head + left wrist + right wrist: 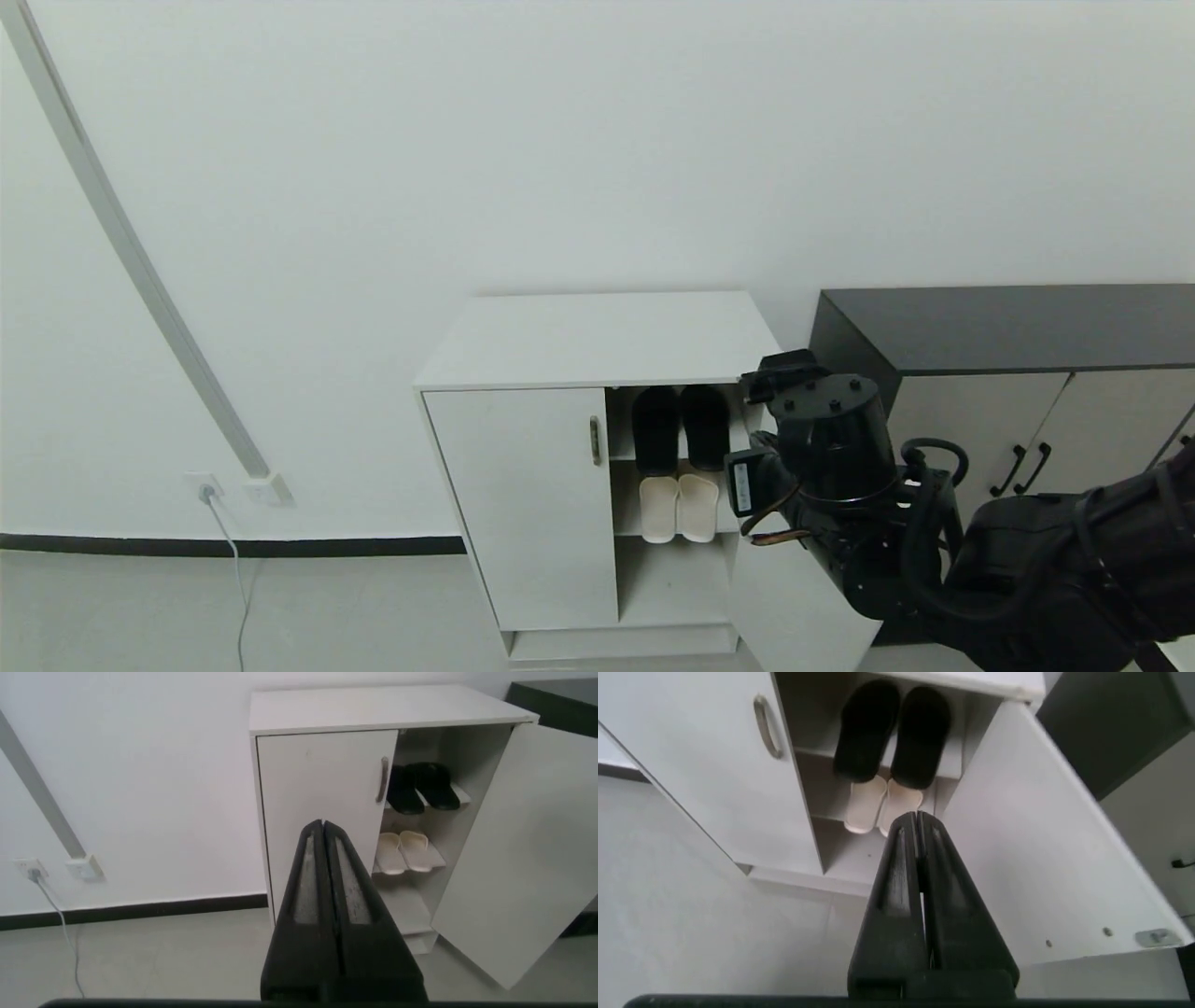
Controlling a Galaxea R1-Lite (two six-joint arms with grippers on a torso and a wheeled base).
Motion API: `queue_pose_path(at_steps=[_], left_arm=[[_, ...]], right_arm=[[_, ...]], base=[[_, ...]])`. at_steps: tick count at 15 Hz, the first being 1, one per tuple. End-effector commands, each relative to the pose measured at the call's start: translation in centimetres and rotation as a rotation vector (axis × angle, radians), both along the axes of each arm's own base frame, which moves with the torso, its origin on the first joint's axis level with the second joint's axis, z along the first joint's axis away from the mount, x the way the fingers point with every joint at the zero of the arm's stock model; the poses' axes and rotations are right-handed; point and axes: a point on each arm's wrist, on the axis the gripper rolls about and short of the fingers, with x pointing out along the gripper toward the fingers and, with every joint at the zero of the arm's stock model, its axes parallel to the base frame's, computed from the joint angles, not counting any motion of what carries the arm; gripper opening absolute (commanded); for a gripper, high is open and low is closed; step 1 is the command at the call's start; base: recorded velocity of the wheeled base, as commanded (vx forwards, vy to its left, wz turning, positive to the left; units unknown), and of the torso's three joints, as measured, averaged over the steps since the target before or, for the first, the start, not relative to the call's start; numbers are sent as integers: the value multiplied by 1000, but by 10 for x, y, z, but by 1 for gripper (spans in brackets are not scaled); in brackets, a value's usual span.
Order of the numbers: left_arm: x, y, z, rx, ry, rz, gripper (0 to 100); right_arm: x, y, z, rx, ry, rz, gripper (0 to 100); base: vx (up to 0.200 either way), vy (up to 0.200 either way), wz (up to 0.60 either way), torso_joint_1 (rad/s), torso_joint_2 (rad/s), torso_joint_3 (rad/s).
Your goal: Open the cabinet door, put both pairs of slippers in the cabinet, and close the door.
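The white cabinet (597, 341) stands against the wall with its left door (523, 504) closed and its right door (794, 607) swung open. A black pair of slippers (680, 425) lies on the top shelf, a white pair of slippers (679, 504) on the shelf below. My right arm is in front of the open door; the right gripper (918, 817) is shut and empty, just before the shelves and beside the open door (1046, 859). Farther back, my left gripper (323, 826) is shut, holds nothing and faces the closed door (318, 812).
A dark-topped sideboard (1008, 327) stands directly right of the cabinet, behind the open door. A wall socket with a hanging cable (207, 490) and a slanted conduit (121, 233) are at the left. The floor left of the cabinet is bare.
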Motion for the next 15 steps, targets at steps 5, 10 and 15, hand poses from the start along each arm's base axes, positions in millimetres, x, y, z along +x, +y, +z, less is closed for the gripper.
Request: queue_pose_path(at_steps=[5, 10, 15], left_arm=[[0, 0, 0, 0, 0, 0, 0], [0, 0, 0, 0, 0, 0, 0], [0, 0, 0, 0, 0, 2, 0]], right_arm=[[4, -9, 6, 3, -13, -19, 0], [6, -10, 3, -10, -4, -24, 0], [12, -18, 3, -22, -6, -51, 0]], base=[[0, 0, 0, 134, -304, -166], [0, 0, -120, 0, 1, 1], [0, 0, -600, 4, 1, 0]])
